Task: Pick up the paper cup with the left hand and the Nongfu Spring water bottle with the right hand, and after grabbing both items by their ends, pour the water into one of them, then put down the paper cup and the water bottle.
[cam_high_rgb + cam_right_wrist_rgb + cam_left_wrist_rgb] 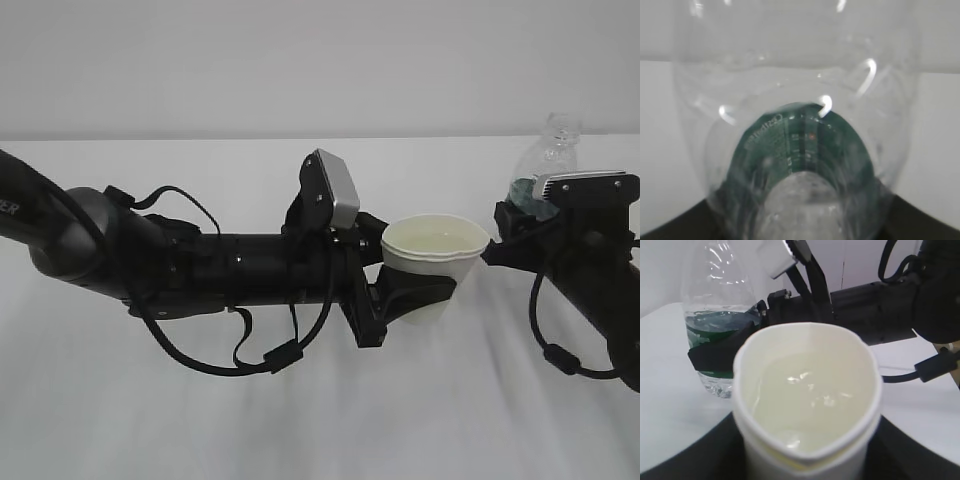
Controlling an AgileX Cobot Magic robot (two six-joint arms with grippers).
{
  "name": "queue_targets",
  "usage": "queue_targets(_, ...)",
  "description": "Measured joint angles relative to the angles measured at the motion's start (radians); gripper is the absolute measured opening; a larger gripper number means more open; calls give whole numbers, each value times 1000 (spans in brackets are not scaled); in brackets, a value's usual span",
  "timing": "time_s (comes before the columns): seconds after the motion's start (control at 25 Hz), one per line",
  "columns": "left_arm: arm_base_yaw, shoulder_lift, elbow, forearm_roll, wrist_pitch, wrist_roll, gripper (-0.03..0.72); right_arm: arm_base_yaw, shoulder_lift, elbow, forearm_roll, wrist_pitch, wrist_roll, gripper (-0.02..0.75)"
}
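The left hand (415, 290) reaches across the middle of the exterior frame, its jaws part-way closed around the lower body of the paper cup (436, 255), which sits upright at centre right. At the right edge the right hand (520, 225) clasps the Nongfu Spring water bottle (548, 165) around its green label, jaws likewise set to the bottle's width; the bottle stands roughly upright, just beside the cup but apart from it.

Both pick-ups look done, and the pour appears done too. The left wrist view shows the water (805, 400) lying in the cup, glints on its surface, with only a shallow level left in the bottle at upper left. What remains, by this reading, is setting both items down and releasing them.

The exterior view alone shows both arms and their spacing. The right wrist view shows little but the bottle's clear wall and label, close up and blurred.
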Motion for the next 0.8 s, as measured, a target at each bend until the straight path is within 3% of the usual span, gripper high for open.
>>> queue_targets(0.8,0,0,0,0,4,0,416,0,57,-39,30,0,2,360)
